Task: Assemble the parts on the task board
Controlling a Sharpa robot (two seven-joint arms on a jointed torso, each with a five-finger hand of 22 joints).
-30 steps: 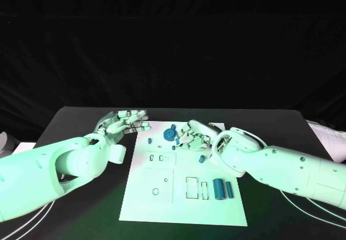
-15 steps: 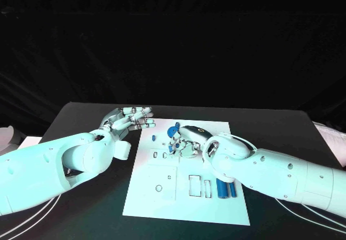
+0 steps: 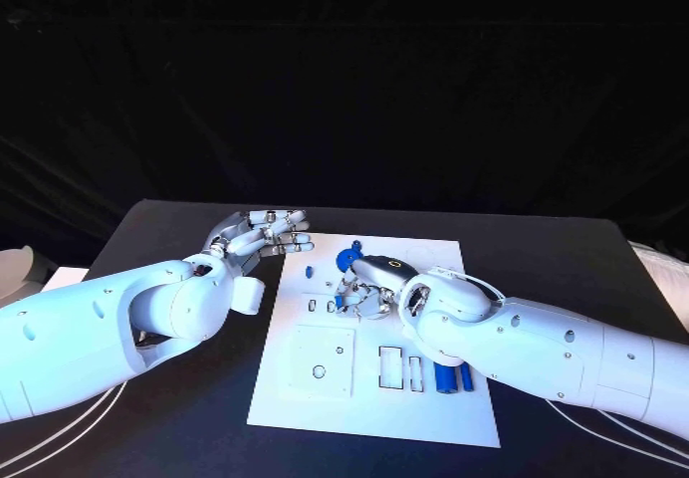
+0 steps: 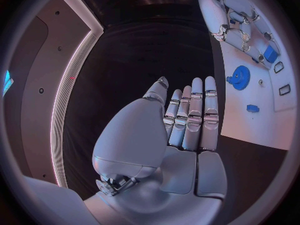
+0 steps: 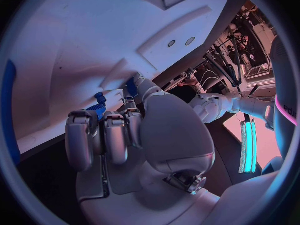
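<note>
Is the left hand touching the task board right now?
Apart. In the left wrist view the left hand, fingers straight, holds nothing and hangs over black table beside the task board.

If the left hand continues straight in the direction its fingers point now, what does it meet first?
Probably the task board or the table right beside it. The left hand hovers open beside the task board; its fingers point down toward the board's far corner. Depth is uncertain.

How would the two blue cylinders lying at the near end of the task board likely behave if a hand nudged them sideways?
The blue cylinders look round and lie on their sides on the flat task board, so they would probably roll. They look rigid, likely keeping their shape. Being small, they are probably light.
</note>
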